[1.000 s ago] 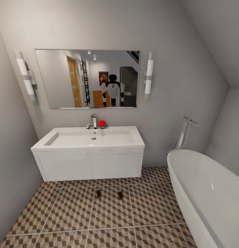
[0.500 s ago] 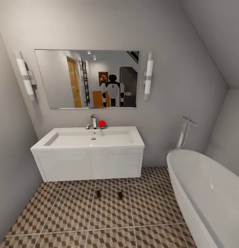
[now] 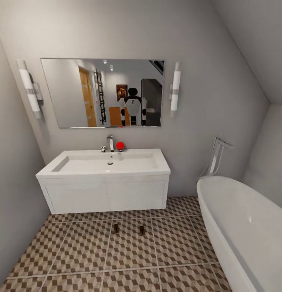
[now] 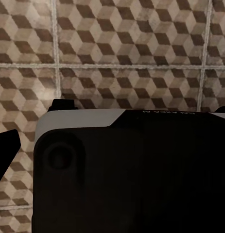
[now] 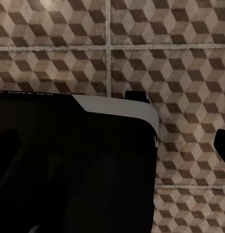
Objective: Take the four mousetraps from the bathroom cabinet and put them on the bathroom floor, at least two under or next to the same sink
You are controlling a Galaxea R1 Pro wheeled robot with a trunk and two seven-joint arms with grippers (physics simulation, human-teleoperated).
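Two small brown mousetraps (image 3: 116, 228) (image 3: 142, 230) lie side by side on the cube-patterned bathroom floor (image 3: 84, 251), just in front of the white wall-hung sink (image 3: 104, 164). Both wrist views look down on the same tiled floor (image 4: 131, 43) (image 5: 180, 29) past my dark base (image 4: 131, 174) (image 5: 68, 165). A dark fingertip (image 4: 6, 154) of the left gripper juts in at one edge, and a fingertip (image 5: 222, 145) of the right gripper at the other; nothing is held between them. The sink cabinet is in direct view.
A white oval bathtub (image 3: 246, 231) fills the right side, with a chrome floor tap (image 3: 217, 156) behind it. Above the sink, a mirror (image 3: 102, 92) reflects my body, a doorway and orange-brown furniture. A red ball (image 3: 120, 145) sits by the sink tap. Walls close in on the left and back.
The whole picture has hardly shifted and my reflection in the mirror looks the same size. The two mousetraps have stayed where they were.
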